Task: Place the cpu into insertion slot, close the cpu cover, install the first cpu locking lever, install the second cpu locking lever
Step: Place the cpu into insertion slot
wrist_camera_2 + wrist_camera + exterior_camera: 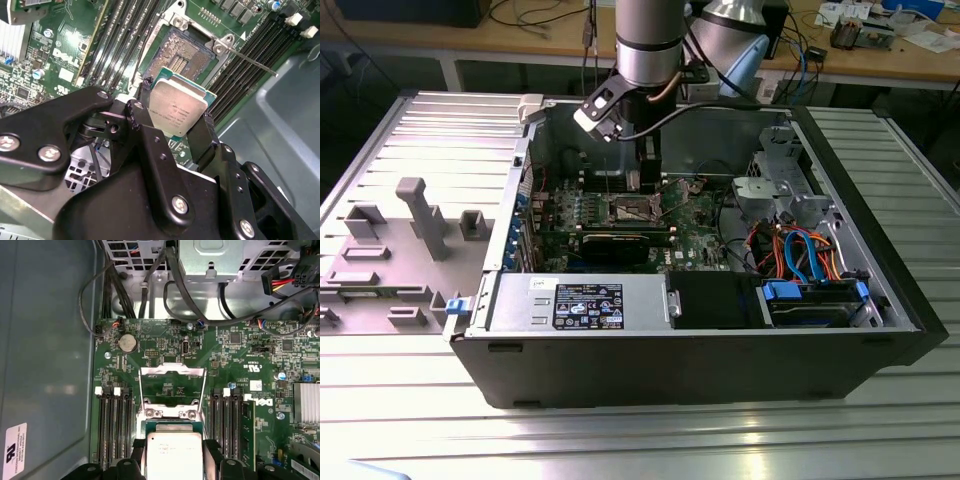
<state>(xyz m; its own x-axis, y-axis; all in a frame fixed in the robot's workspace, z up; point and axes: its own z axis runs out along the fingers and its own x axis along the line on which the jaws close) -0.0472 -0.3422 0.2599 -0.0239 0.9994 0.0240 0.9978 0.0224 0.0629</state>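
1. Gripping the cpu (pixel 179 107) by two opposite edges, the gripper (pixel 172 120) has its black fingers closed only to the chip's width. The cpu hangs just above the insertion slot (pixel 187 54), not seated, and part of the slot's pin field lies bare beyond it.
2. In the first wrist view the cpu (pixel 173 455) hides most of the slot, and the frame edge cuts off the fingers. In the exterior view the gripper (pixel 645 172) stands above the slot.
3. The cpu cover (pixel 172 371) stands raised at the slot's far edge, with green board showing through its cut-out. A thin lever (pixel 250 62) juts out from one corner of the slot.
4. Fine print marks the cpu's top. A white sticker (pixel 14 450) sits on the case wall, well aside of the slot, and a dark label (pixel 588 305) sits on the silver box nearer the front.
5. Grey holders (pixel 420 215) lie well away from the slot, on the exterior view's left. The open computer case (pixel 720 365) around the slot rests on a ribbed metal table (pixel 620 440). A tan workbench (pixel 470 40) stands behind.
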